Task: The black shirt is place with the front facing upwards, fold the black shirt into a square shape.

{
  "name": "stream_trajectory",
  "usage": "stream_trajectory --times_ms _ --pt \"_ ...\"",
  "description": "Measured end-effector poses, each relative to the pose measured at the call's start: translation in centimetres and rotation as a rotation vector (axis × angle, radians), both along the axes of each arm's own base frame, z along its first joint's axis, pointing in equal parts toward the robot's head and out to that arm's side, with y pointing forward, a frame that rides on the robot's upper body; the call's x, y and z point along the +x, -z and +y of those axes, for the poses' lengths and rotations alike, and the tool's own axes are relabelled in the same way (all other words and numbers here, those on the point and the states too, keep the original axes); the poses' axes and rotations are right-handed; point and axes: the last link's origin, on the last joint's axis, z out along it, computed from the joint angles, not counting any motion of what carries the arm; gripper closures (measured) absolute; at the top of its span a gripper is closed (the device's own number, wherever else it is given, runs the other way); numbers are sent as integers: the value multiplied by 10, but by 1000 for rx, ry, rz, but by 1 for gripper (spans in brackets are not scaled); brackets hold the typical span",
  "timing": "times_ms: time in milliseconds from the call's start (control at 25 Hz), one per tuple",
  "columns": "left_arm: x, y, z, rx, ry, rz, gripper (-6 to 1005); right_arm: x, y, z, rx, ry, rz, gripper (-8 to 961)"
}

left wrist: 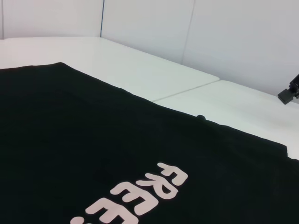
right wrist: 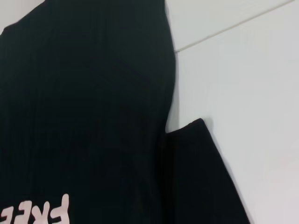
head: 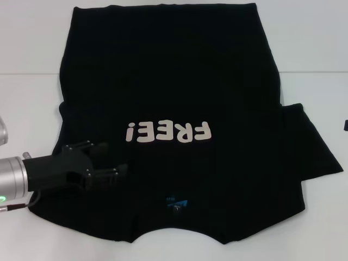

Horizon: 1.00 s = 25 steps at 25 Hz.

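We see a white table (head: 32,103) under everything, with a thin seam running across it behind the shirt's midsection; in the left wrist view the seam shows again, and beyond the table's far edge stand pale, plain wall panels (left wrist: 224,42).

There is one black shirt (head: 168,87) lying flat on the table, front up, its collar end toward the robot and its hem at the far side. One line of pale lettering (head: 167,132), "FREE!", crosses the chest, upside down from the head camera. One small blue neck tag (head: 176,204) sits just below the lettering, near the collar curve. The sleeve on the robot's right spreads out onto the table; the one on the left is under the arm and hard to make out.

We count one gripper clearly in the head view: the left gripper (head: 113,159), over the shirt's left shoulder area beside the lettering, its two black fingers spread apart and holding nothing. The right gripper (head: 346,125) shows only as a dark sliver at the frame's edge, beyond the spread sleeve, and we cannot tell its state.

The left wrist view adds the walls and a small dark part of the other arm past the shirt. The right wrist view alone shows the spread sleeve's corner close, lying on bare table just beside the shirt's side edge.
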Motion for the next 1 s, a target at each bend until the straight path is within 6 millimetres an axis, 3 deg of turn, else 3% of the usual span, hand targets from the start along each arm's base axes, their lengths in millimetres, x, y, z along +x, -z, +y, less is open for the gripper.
stream_trajectory --times_ms 320,1000 --pt "-3 -3 -1 9 -11 -4 166 2 8 1 -19 -13 -8 885" --pt "-3 -3 0 7 -9 -6 166 14 5 -3 -179 68 -149 357"
